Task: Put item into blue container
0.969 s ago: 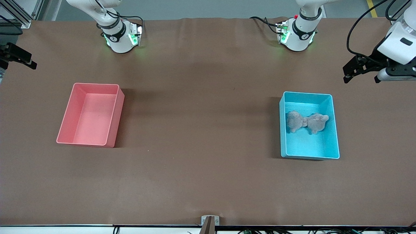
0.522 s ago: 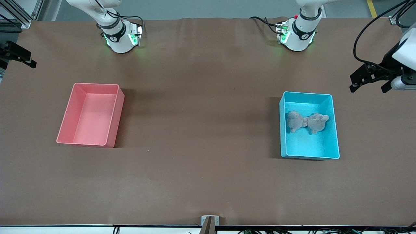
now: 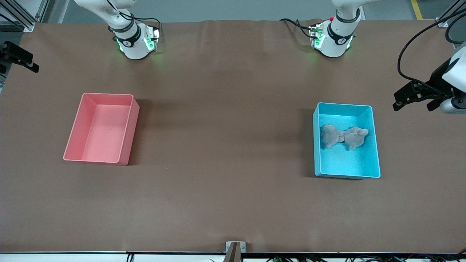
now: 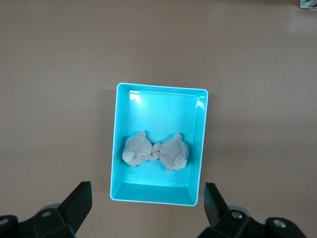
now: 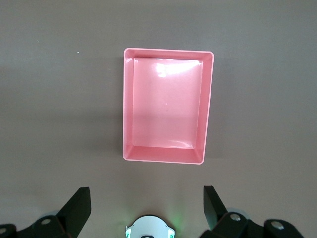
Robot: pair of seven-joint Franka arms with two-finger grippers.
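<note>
The blue container (image 3: 344, 105) stands on the brown table toward the left arm's end. Two grey-brown plush toys (image 3: 344, 136) lie side by side in it, touching each other. From the left wrist view the container (image 4: 161, 88) and the toys (image 4: 156, 151) show from straight above. My left gripper (image 3: 415, 103) hangs open and empty, high over the table at the left arm's end, beside the container (image 4: 147, 198). My right gripper (image 3: 18, 60) is open and empty over the table's edge at the right arm's end (image 5: 146, 198).
A pink-red bin (image 3: 107, 95) of the same size stands empty toward the right arm's end (image 5: 168, 50). The two arm bases (image 3: 134, 43) (image 3: 333, 40) stand at the table's back edge. A small bracket (image 3: 235, 247) sits at the front edge.
My left gripper has drifted away from the arm bases and toward the table's edge at the left arm's end. The right gripper has shifted slightly. The bins and toys have not moved.
</note>
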